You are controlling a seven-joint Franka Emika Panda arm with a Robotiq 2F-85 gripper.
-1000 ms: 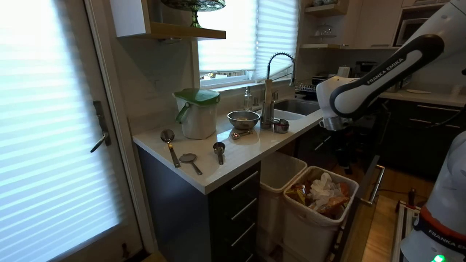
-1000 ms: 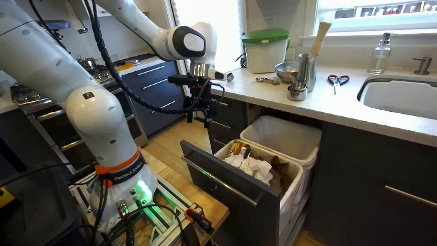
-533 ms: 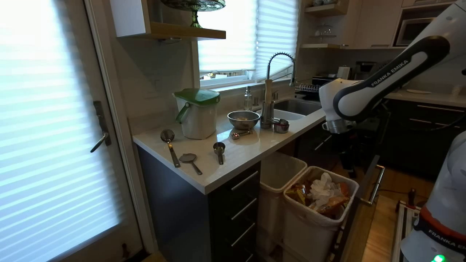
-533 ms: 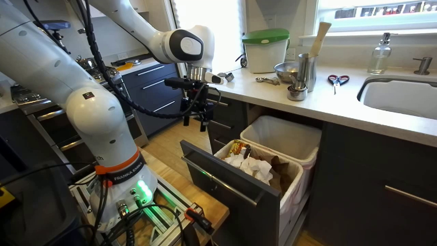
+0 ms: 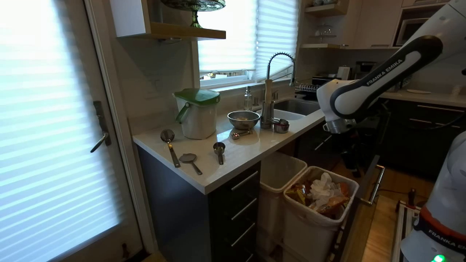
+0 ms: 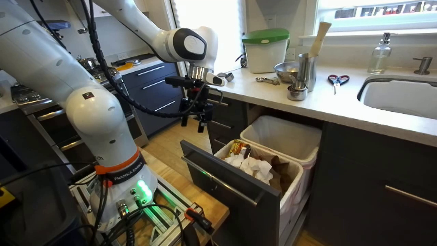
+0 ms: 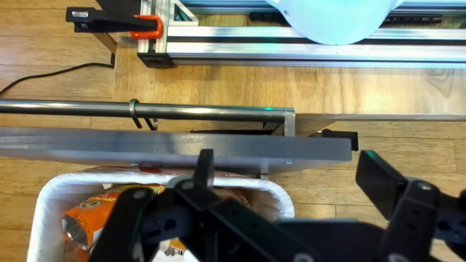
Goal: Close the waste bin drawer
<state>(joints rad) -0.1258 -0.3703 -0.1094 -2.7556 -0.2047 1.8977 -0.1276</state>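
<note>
The waste bin drawer stands pulled out, with its dark front panel (image 6: 245, 218) and metal bar handle (image 6: 235, 192) facing the robot base. The drawer holds a front bin (image 5: 309, 233) full of wrappers and paper and a back bin (image 6: 283, 136) with a pale inside. My gripper (image 6: 193, 125) is open and empty, pointing down, above and beyond the panel's far end in that exterior view. In the wrist view my gripper (image 7: 287, 158) spans the panel's end, one finger over the panel and bin side, the other past the end over the floor. I see no contact.
The counter (image 5: 204, 171) with bowl (image 5: 243, 120), utensils and a green-lidded bucket (image 6: 266, 51) overhangs the drawer. The robot's wooden base platform (image 7: 233, 87) lies close to the handle. A clamp (image 6: 199, 220) sticks out from the platform's frame.
My gripper has shifted a little and tilted slightly. It stays open. The drawer and bins have not moved.
</note>
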